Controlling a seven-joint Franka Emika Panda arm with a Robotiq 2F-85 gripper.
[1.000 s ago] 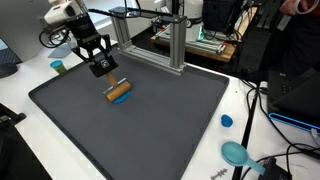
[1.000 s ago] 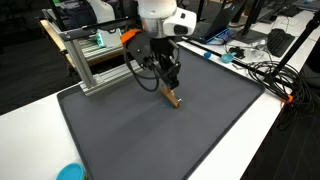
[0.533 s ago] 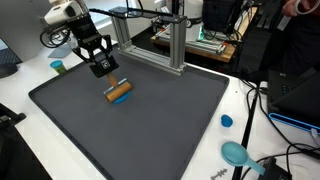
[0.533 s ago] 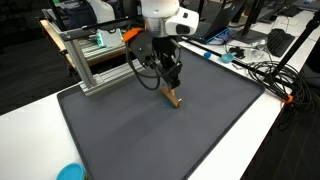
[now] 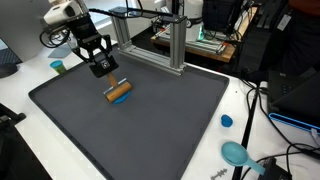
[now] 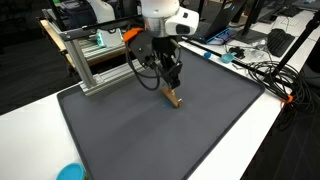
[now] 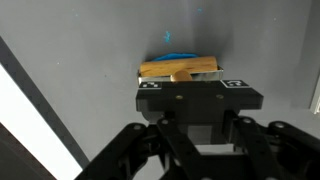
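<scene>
Reaching down over the far part of the dark mat [image 5: 150, 130], wrist roughly vertical, black gripper [image 5: 103, 72] pointing at the surface. Jaws about half closed, apparently pinching a thin stem that rises from the tan wooden piece [image 5: 119, 93]; contact itself not clear in either exterior view. Lying on the mat just below the fingers, with a scrap of blue showing under its lower edge. In the other exterior view, the gripper [image 6: 172, 78] directly above the same piece [image 6: 174, 97], near the mat's middle rear, in front of the aluminium frame [image 6: 100, 60].

Compared with a second ago: no visible change in arm pose, jaw spacing or the piece's place.

Wrist view: gripper [image 7: 197, 92] body filling the lower half, fingertips masked by it; wooden piece [image 7: 178, 68] fully visible just above the housing, the blue part [image 7: 178, 58] only a sliver. Exact shape of the blue part impossible to make out.
</scene>
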